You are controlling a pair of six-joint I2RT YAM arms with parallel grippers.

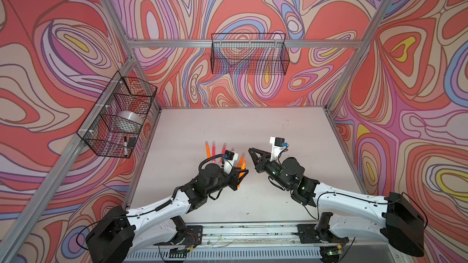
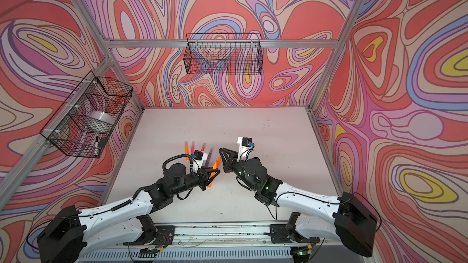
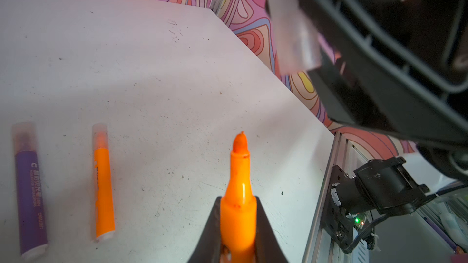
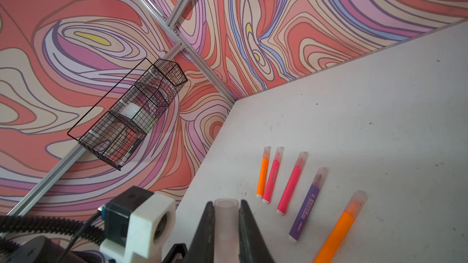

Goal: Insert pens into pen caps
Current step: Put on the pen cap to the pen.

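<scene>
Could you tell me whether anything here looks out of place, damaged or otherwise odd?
Nothing stands out. Five capped pens lie side by side on the table, intact. The left end effector grips the uncapped orange pen and the right end effector grips a clear cap. Only faint dark scuffs mark that table.

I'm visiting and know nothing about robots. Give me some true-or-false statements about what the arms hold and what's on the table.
1. The left gripper grips an uncapped neon orange marker pen. True.
2. The right gripper is empty. False: it is shut on a short translucent whitish pen cap.
3. The purple marker pen on the white table lacks a cap. False: a translucent cap covers its tip.
4. Five capped pens lie on the table. True.
</scene>
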